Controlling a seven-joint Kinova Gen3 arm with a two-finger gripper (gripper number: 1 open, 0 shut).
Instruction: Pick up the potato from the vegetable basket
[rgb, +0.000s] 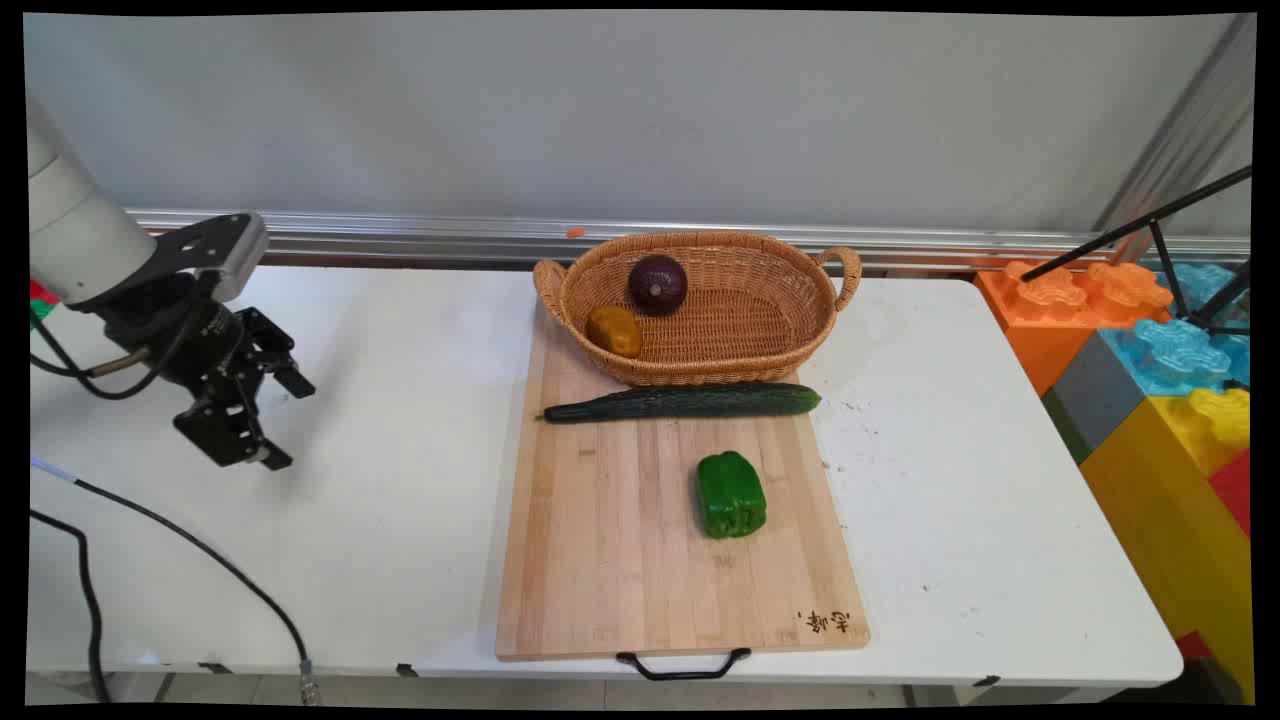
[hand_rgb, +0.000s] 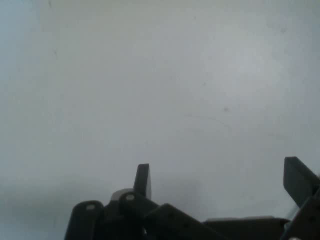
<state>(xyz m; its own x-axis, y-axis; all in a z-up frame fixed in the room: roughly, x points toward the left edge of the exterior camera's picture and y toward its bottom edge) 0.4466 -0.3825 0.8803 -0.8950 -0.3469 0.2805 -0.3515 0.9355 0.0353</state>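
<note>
My black gripper (rgb: 285, 420) hangs open over the bare left part of the white table (rgb: 400, 480), holding nothing. In the hand view its two fingers (hand_rgb: 143, 180) stand wide apart over plain white tabletop. Well to its right lies a wooden cutting board (rgb: 620, 560). On the board rest a long dark cucumber (rgb: 690, 402) and a green bell pepper (rgb: 731, 495). A wicker basket (rgb: 790, 345) sits at the board's far end, with a purple onion (rgb: 657, 284) and a yellow-brown pepper (rgb: 614, 331) inside.
Black cables (rgb: 200, 560) trail across the table's near left corner. Large coloured toy blocks (rgb: 1150, 360) stand off the table's right end, with a black tripod leg (rgb: 1140, 230) above them. A metal rail (rgb: 450, 238) runs along the wall behind.
</note>
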